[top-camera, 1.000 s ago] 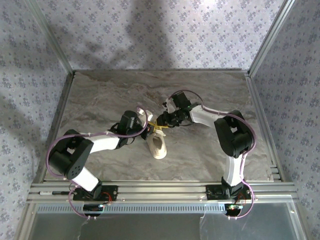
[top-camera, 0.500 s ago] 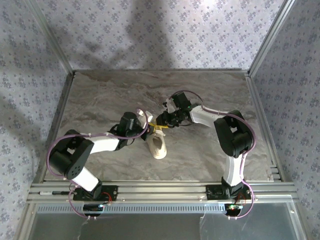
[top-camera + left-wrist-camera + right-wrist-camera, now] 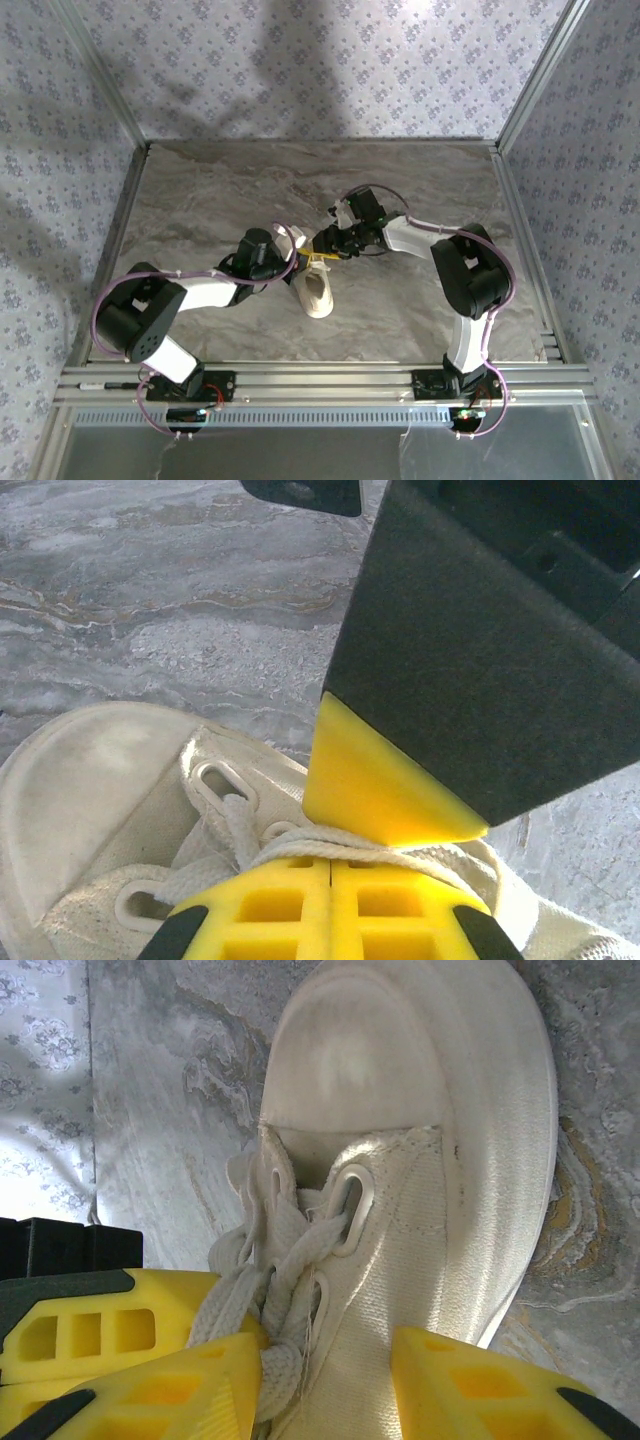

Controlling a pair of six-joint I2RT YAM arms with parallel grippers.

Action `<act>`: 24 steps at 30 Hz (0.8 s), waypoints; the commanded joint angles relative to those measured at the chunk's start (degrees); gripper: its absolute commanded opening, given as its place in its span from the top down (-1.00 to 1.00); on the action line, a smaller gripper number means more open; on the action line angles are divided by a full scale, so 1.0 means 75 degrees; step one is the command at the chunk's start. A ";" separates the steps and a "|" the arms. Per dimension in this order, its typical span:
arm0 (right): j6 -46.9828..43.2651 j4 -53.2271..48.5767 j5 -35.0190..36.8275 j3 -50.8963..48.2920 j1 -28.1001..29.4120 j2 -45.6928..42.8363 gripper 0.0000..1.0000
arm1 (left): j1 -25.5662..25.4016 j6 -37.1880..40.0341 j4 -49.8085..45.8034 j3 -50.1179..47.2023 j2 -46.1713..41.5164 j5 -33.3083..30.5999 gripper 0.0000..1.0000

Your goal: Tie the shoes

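The cream shoe [image 3: 318, 293] lies mid-table, toe toward the far wall. In the left wrist view its toe cap [image 3: 90, 780] is at the lower left. My left gripper [image 3: 330, 868] is shut, yellow fingers pressed together. A white lace [image 3: 350, 842] lies taut across their tips; I cannot tell if it is pinched. One of the right gripper's fingertips [image 3: 385, 795] hangs just above that lace. My right gripper [image 3: 330, 1390] stands open over the shoe [image 3: 420, 1110]. Its left finger [image 3: 190, 1390] touches the bunched laces [image 3: 280, 1250], and its right finger [image 3: 480, 1390] is over the canvas side.
Both grippers [image 3: 296, 258] [image 3: 320, 254] meet closely over the shoe's laces, their fingers almost touching. A cable loop [image 3: 287, 232] arcs up beside the left wrist. Marble tabletop [image 3: 200, 200] surrounds the shoe, with metal frame rails [image 3: 320, 375] at the near edge.
My right gripper's jaws have spread wider apart over the laces. The left gripper stays shut, and both arms have barely shifted.
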 commanded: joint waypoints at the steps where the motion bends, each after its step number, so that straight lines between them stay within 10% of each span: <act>1: 0.0167 0.0229 -0.0608 -0.0104 0.0109 -0.0207 0.17 | -0.0224 0.0199 0.0361 -0.0093 -0.0185 0.0325 1.00; 17: 0.0378 0.0615 -0.1638 0.0012 0.0141 -0.0011 0.19 | -0.0292 0.0365 0.1106 -0.0192 0.0004 0.0474 1.00; 24: 0.0291 0.0360 -0.1893 0.0166 0.0108 0.0128 0.71 | -0.0301 0.0600 0.1338 -0.0297 -0.0050 0.0465 1.00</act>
